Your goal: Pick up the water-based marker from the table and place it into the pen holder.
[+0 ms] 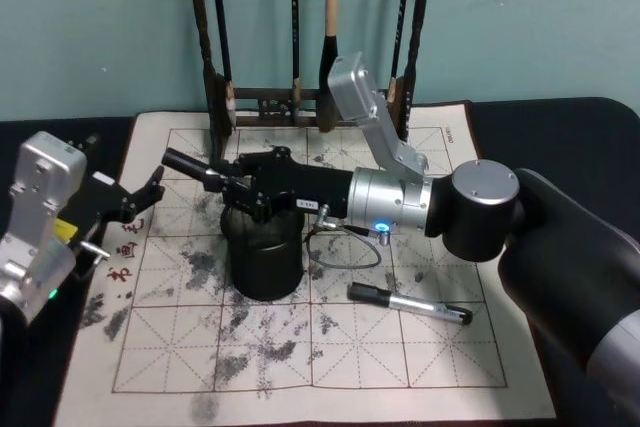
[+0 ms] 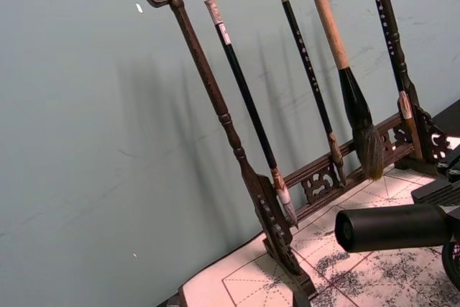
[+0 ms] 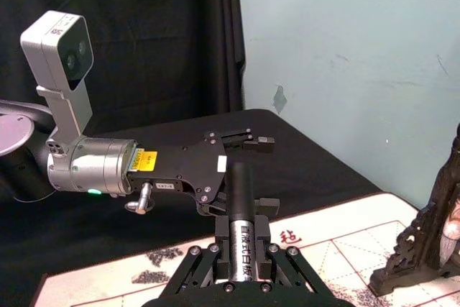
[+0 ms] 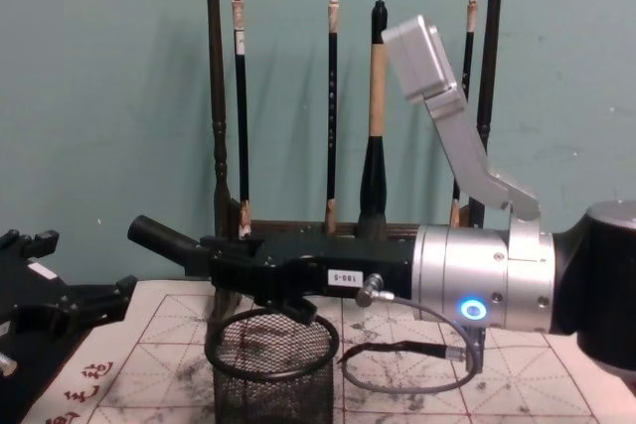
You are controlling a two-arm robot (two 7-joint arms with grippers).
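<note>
My right gripper (image 1: pixel 232 187) reaches leftward over the mat and is shut on a water-based marker (image 1: pixel 190 166), held tilted. Its black end (image 4: pixel 164 238) sticks out past the fingers, well above and to the left of the rim of the black mesh pen holder (image 1: pixel 265 257) (image 4: pixel 273 364). The printed silver barrel (image 3: pixel 241 239) sits between the fingers (image 3: pixel 277 264) in the right wrist view. The left wrist view shows the marker's black tip (image 2: pixel 392 228). A second marker (image 1: pixel 410 304) lies flat on the table's cream grid mat (image 1: pixel 420 367), to the right of the holder. My left gripper (image 1: pixel 135 205) (image 4: pixel 60 290) hovers open at the mat's left edge.
A tall dark wooden brush rack (image 1: pixel 300 97) (image 4: pixel 348 96) (image 2: pixel 237 141) with several hanging brushes stands at the mat's far edge, close behind the right arm. A thin cable loop (image 1: pixel 345 247) hangs under the right wrist. Black cloth surrounds the mat.
</note>
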